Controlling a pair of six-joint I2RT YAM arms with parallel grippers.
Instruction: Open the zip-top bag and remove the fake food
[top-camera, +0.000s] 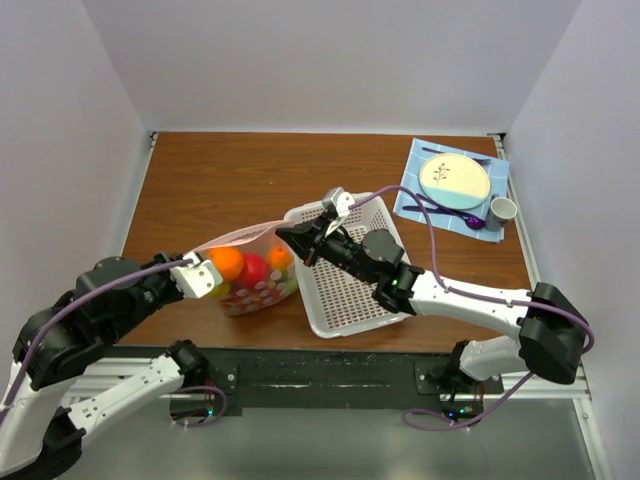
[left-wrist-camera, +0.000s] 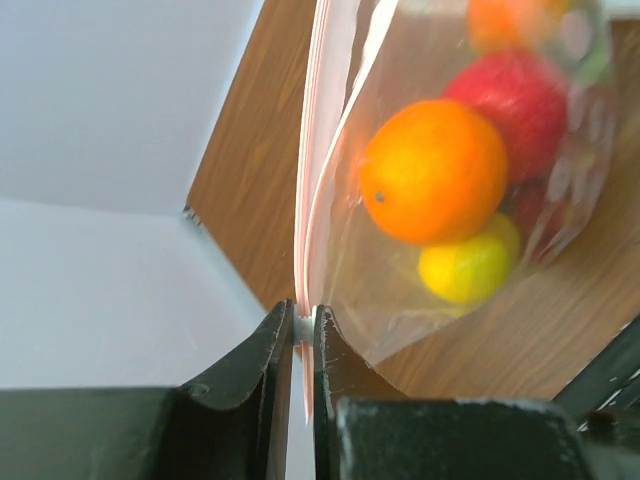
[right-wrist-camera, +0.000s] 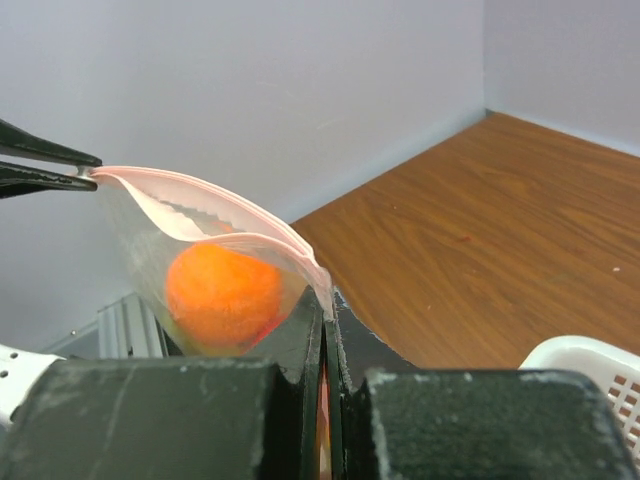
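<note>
The clear zip-top bag (top-camera: 250, 285) with its pink zip strip (top-camera: 240, 233) hangs between my two grippers above the table. Inside are fake food pieces: an orange (top-camera: 227, 263), a red apple (top-camera: 256, 270) and another orange (top-camera: 279, 257). My left gripper (top-camera: 205, 277) is shut on the bag's left end; the left wrist view shows the pink strip (left-wrist-camera: 308, 200) pinched between the fingers, with an orange (left-wrist-camera: 434, 170), a red apple (left-wrist-camera: 520, 95) and a yellow piece (left-wrist-camera: 470, 265) behind the plastic. My right gripper (top-camera: 292, 238) is shut on the right end of the strip (right-wrist-camera: 220, 205); an orange (right-wrist-camera: 222, 295) shows there.
A white perforated basket (top-camera: 350, 290) lies under my right arm, just right of the bag. At the back right a blue cloth (top-camera: 415, 195) holds a cream-and-blue plate (top-camera: 455, 180), a small cup (top-camera: 502, 210) and a purple spoon (top-camera: 460, 217).
</note>
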